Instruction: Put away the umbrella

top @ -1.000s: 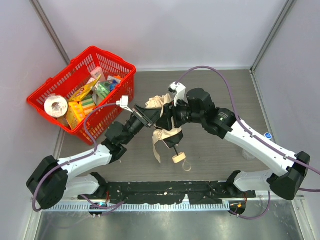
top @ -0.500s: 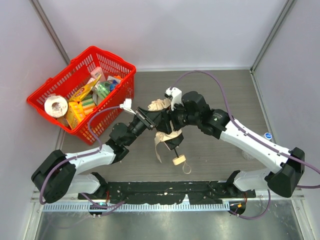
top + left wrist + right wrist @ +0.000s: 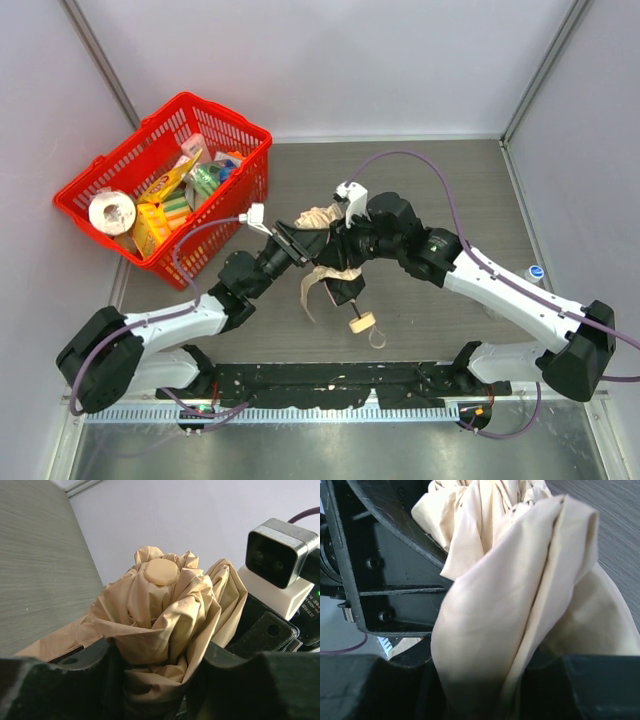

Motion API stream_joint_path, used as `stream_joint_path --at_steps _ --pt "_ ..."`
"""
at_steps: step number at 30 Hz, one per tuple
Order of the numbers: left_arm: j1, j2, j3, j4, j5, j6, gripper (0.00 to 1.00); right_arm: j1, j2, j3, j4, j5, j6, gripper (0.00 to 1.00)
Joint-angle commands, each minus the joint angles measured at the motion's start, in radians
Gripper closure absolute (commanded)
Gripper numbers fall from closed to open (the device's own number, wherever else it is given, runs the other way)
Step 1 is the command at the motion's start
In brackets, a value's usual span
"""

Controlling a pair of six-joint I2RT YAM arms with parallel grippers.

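The beige umbrella (image 3: 322, 250) is folded and hangs above the table between both arms, its tan handle (image 3: 361, 322) and cord loop (image 3: 377, 340) pointing down toward the near edge. My left gripper (image 3: 298, 240) comes in from the left and is opening around the bunched fabric. In the left wrist view the umbrella (image 3: 160, 605) fills the gap of the left gripper (image 3: 155, 672), round top cap facing the camera. My right gripper (image 3: 342, 248) comes from the right. In the right wrist view a thick fold of the umbrella (image 3: 520, 580) sits pinched in the right gripper (image 3: 480, 680).
A red basket (image 3: 240, 125) holding groceries and a paper roll (image 3: 110, 212) stands at the back left. A small blue-and-white item (image 3: 535, 271) lies by the right wall. Grey walls close in the left, back and right sides.
The right gripper closed onto the fabric. Both wrists shifted slightly and the umbrella bundle sank a little, its handle drifting toward the near edge.
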Motion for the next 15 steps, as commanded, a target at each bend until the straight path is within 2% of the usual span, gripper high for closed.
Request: stream_joint_path --at_steps 1,5,8,9,15 --pt "-0.054 -0.103 0.007 -0.041 0.042 -0.013 0.53 0.039 0.021 -0.031 0.107 -0.079 -0.138 0.99" --pt "-0.056 -0.219 -0.018 -0.234 -0.021 0.048 0.29 0.019 0.022 -0.059 0.111 -0.119 -0.166 0.99" --pt "-0.048 -0.304 -0.054 -0.332 -0.044 0.066 0.03 -0.003 0.031 -0.087 0.124 -0.129 -0.177 0.99" --pt "-0.047 -0.336 -0.059 -0.386 -0.049 0.074 0.0 -0.01 0.034 -0.103 0.13 -0.133 -0.177 0.99" --pt "-0.047 -0.537 -0.041 -0.804 -0.107 0.151 0.0 -0.068 0.083 -0.124 0.141 -0.188 -0.197 0.99"
